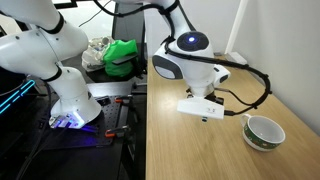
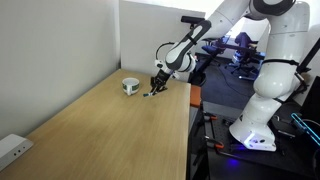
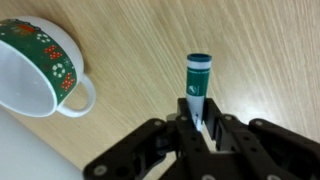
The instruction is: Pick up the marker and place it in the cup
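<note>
In the wrist view my gripper (image 3: 200,122) is shut on the marker (image 3: 197,82), a short dark green stick with a pale end held between the fingers, its green end pointing away over the wooden table. The cup (image 3: 38,70), white with a dark green patterned band and a small handle, lies at the upper left of that view, apart from the marker. In both exterior views the gripper (image 2: 155,89) hangs low over the table beside the cup (image 2: 130,86); the cup (image 1: 263,132) also shows near the table's edge. The marker shows as a small stick below the fingers in the second exterior view.
The wooden table (image 2: 110,130) stretches long beside a white wall. A power strip (image 2: 12,149) lies at one end. The base of my white robot arm (image 1: 45,55) and green cloth (image 1: 122,55) stand off the table. A black cable (image 1: 258,92) loops near the cup.
</note>
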Action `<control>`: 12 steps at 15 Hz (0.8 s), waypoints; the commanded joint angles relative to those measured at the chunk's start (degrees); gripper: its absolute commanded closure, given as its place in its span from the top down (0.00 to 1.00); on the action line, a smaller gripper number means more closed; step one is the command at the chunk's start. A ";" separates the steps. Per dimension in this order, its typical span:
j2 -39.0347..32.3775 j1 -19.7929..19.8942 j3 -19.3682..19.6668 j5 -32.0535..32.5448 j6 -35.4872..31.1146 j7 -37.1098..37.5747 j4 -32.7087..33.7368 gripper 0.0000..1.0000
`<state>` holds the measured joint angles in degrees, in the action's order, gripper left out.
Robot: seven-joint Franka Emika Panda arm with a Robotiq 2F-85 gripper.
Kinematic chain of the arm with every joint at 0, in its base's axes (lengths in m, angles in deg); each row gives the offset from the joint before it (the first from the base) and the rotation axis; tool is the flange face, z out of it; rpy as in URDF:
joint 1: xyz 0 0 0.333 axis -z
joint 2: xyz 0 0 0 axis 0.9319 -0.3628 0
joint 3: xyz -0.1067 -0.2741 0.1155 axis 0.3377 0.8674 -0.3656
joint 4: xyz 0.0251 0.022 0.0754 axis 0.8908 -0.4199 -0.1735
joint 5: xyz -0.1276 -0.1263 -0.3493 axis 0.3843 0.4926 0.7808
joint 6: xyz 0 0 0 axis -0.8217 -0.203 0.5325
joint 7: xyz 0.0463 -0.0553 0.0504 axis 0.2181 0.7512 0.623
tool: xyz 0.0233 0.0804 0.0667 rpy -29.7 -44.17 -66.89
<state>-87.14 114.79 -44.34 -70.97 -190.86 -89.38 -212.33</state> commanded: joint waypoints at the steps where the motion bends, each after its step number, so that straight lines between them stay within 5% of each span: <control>1: -2.22 3.63 -4.54 -3.33 -1.94 -3.81 2.07 0.05; 6: -4.83 5.87 -7.67 -3.62 -2.01 -4.05 4.19 0.05; 12: -1.18 -0.43 -1.19 0.02 -1.44 4.08 2.60 0.05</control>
<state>-90.77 117.72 -48.40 -72.07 -190.86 -89.39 -208.75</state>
